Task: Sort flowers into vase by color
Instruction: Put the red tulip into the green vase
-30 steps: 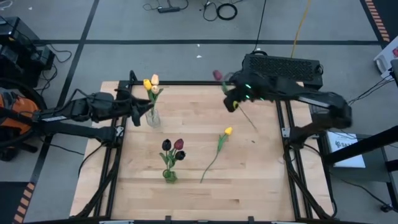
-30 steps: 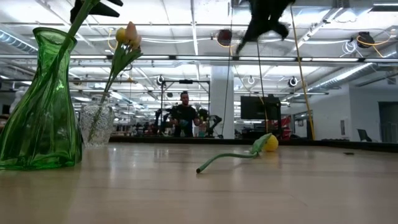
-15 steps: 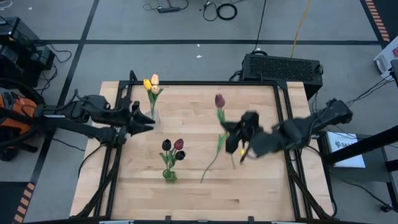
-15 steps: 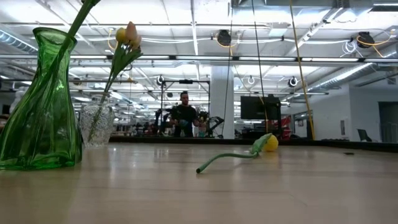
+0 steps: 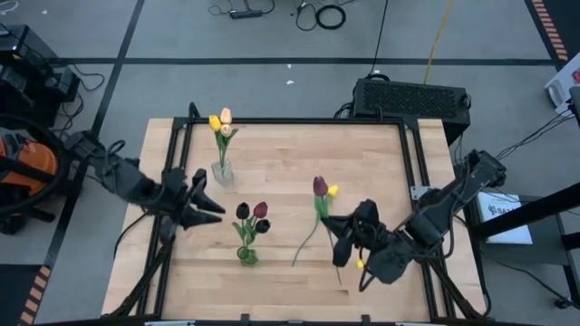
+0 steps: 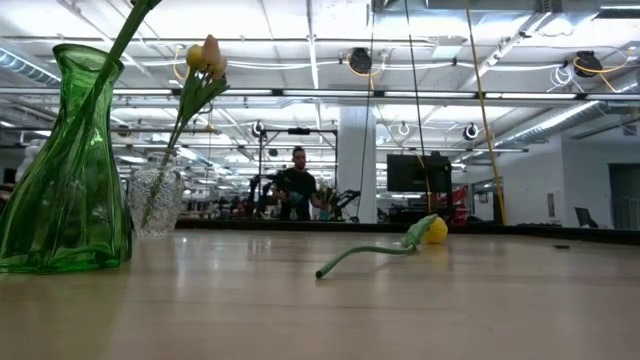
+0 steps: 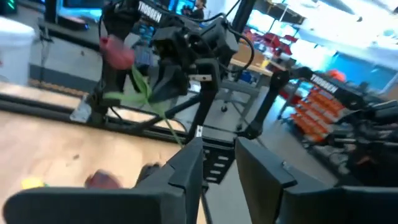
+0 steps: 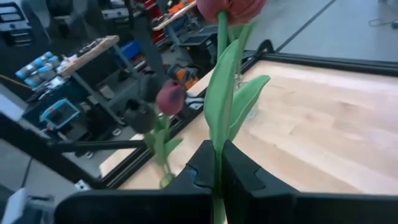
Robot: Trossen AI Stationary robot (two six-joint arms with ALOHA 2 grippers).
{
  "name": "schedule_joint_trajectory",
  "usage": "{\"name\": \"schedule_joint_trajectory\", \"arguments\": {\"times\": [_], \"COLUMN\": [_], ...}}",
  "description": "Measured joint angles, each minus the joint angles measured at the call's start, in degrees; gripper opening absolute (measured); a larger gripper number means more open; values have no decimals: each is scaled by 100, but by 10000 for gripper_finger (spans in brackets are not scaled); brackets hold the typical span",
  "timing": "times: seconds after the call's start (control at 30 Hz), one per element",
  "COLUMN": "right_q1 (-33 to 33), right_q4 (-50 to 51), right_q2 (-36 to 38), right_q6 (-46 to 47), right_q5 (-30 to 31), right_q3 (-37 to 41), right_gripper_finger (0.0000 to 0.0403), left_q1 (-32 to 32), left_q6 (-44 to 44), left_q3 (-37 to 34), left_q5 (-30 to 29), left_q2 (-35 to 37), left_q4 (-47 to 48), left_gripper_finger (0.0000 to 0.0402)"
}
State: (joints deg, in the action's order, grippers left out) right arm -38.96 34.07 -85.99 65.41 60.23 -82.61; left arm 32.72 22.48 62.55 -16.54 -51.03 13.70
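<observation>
- The right claw [image 5: 337,243] gripped the maroon tulip [image 5: 320,186] by its stem, near the desk's [image 5: 381,172] middle.
- The left claw [image 5: 207,205] hovered slightly parted beside the green vase [image 5: 246,256].

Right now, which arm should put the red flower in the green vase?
Right. Its gripper already holds the red flower, near the green vase. The left gripper holds nothing.

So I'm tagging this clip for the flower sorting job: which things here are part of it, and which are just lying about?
Part of the job:
- red tulip, stem pinched in the right gripper
- yellow tulip lying on the table
- green vase with dark tulips
- clear vase with yellow and cream tulips
- left gripper, waiting beside the vases

Lying about:
- black box behind the table
- floor cables
</observation>
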Motion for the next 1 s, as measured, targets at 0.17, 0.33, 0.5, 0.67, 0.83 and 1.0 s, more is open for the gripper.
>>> {"name": "schedule_joint_trajectory", "arguments": {"times": [0.17,0.33,0.5,0.67,0.83,1.0], "right_q1": [-286,-435,-401,-250,15,293], "right_q4": [-162,-827,-2551,-4369,-5580,-6325], "right_q2": [-1,-1,-1,-229,-591,-896], "right_q6": [-21,-856,-3016,-5066,-6090,-6246], "right_q5": [5,-24,-336,-926,-1730,-2430], "right_q3": [0,0,0,-5,-5,-5], "right_gripper_finger": [1,1,1,1,1,1], "left_q1": [697,941,944,944,928,928], "left_q6": [-440,-490,-492,-492,-491,-490], "left_q3": [769,1245,1418,1420,1420,1420], "left_q5": [-1034,-1900,-1793,-1778,-1777,-1776], "left_q2": [-927,-1771,-2318,-2601,-2701,-2701], "left_q4": [121,216,-386,-909,-1210,-1361], "left_gripper_finger": [90,88,88,88,88,88]}}
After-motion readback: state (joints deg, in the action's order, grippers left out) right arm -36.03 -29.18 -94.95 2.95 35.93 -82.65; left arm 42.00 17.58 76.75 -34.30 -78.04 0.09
